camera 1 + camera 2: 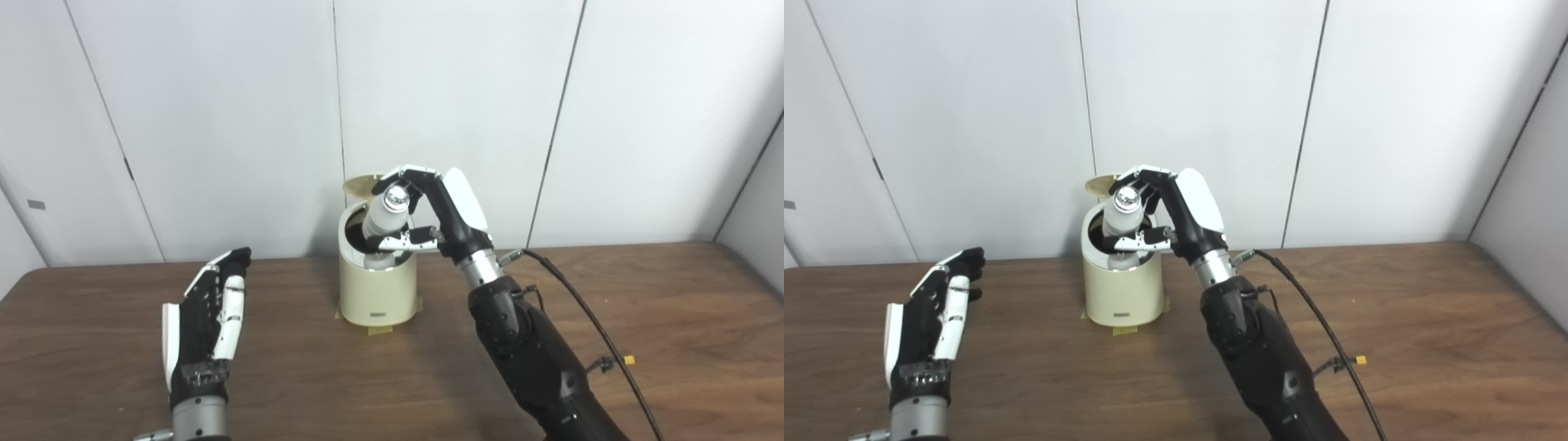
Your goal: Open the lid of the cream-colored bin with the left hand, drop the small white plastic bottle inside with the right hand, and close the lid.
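The cream-colored bin stands at the middle back of the wooden table, and its round lid is tipped up behind the dark opening. My right hand is over the bin's mouth, shut on the small white plastic bottle. The bottle is tilted, its silver cap up and its lower end just inside the rim. My left hand rests open near the table's left side, well away from the bin, with its fingers partly bent and nothing in it.
Yellow tape fixes the bin's base to the table. A black cable runs along the right arm, with a small yellow connector beside it. White wall panels stand close behind the bin.
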